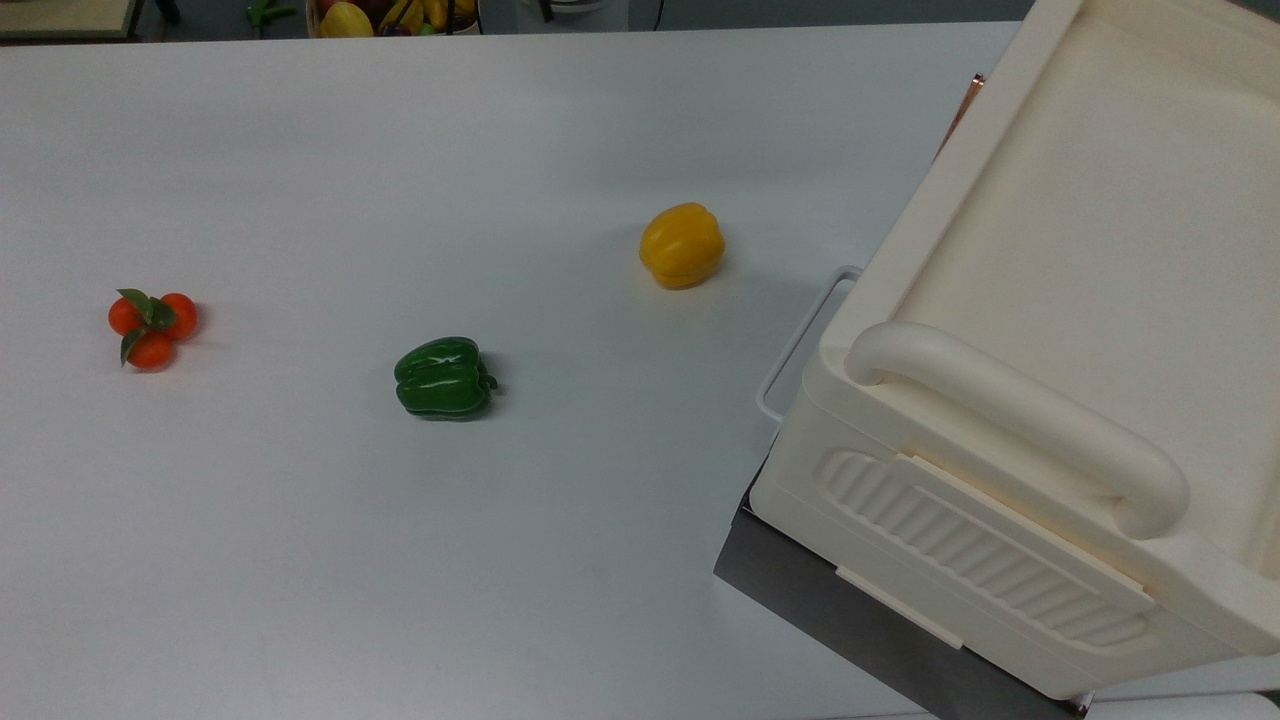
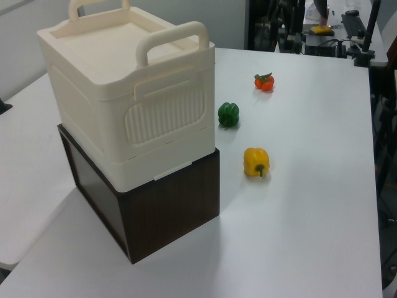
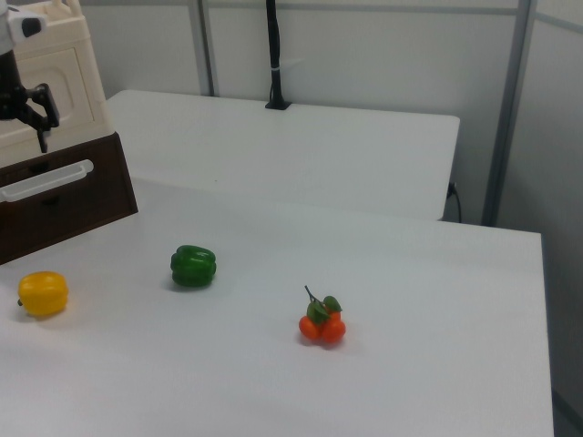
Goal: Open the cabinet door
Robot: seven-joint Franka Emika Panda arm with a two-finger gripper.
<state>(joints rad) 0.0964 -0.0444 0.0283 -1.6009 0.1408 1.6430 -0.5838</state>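
Cream storage box, plastic, stands on a dark brown cabinet [image 2: 167, 211] at the left view's left and the top view's right. It has a flat recessed top, two thick rounded bar handles [image 1: 1010, 420] on the upper edges, and a ribbed side panel [image 1: 980, 550] below the nearer handle. The cabinet door [image 3: 68, 73] is a dark brown panel. It forms the cabinet's front face at the right view's upper left and sits below the cream box. Its copper strip [image 1: 965, 105] is seen edge-on at the cabinet's far corner in the top view. The door carries a white loop handle [image 3: 46, 179] on its front. The gripper [image 3: 36, 114] is black under a white body. It hangs well away from the door at the right view's left edge, above the loop handle. It does not touch the door, and its jaws are fully open. White table [image 1: 300, 560]. A yellow pepper [image 1: 681, 245] lies nearest the cabinet front. A green pepper [image 1: 444, 377] lies further out, apart from the yellow one. A cluster of small tomatoes [image 1: 152, 327] with green leaves lies furthest off, well apart from the cabinet. A second white table [image 3: 301, 155] stands behind, in the right view.
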